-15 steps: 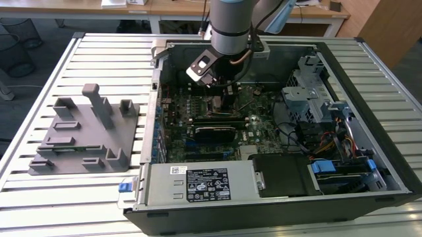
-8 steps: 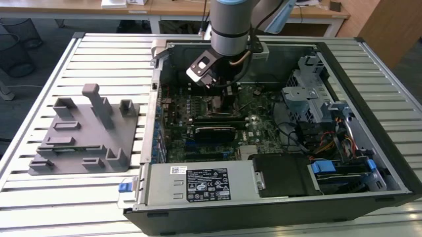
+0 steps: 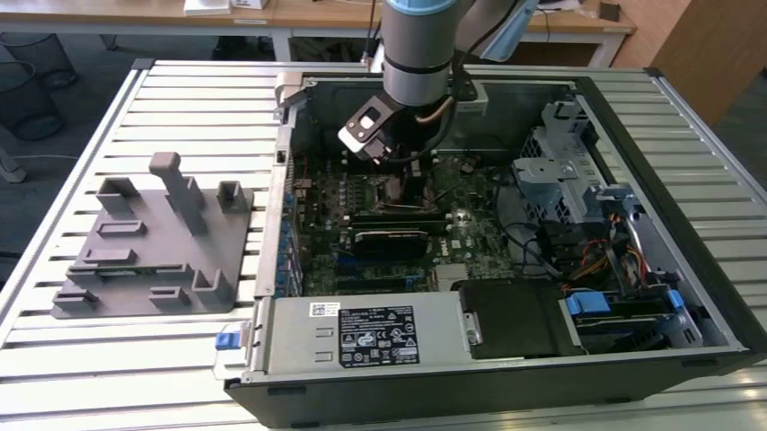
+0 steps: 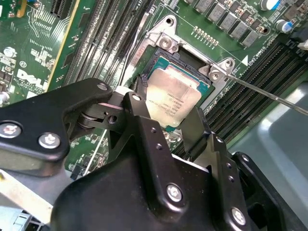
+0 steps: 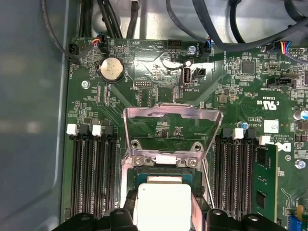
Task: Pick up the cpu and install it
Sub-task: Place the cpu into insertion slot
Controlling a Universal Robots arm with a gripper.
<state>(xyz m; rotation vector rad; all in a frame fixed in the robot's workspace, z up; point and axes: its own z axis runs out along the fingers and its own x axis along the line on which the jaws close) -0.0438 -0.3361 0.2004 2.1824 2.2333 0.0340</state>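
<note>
The step in hand is the install: the arm reaches down into the open computer case (image 3: 719, 296), which sits on the slatted counter (image 3: 180, 99) to the exterior view's right of a grey parts holder (image 3: 144, 242). In the second wrist view the claw (image 4: 166, 113) is closed on the cpu (image 4: 173, 94), its black fingers (image 4: 144, 120) pressing on two opposite edges. The chip sits right over the socket (image 4: 164, 38) in the middle of the green board, with rows of memory slots (image 5: 91, 173) to either side. The socket's metal cover (image 5: 171, 115) stands raised and its thin lever (image 4: 269, 94) is swung out, so the way in is open. I cannot tell whether the chip already rests in the socket or is just above it. As I judge it, the next move calls for keeping the chip level and square to the frame, with very little force.
</note>
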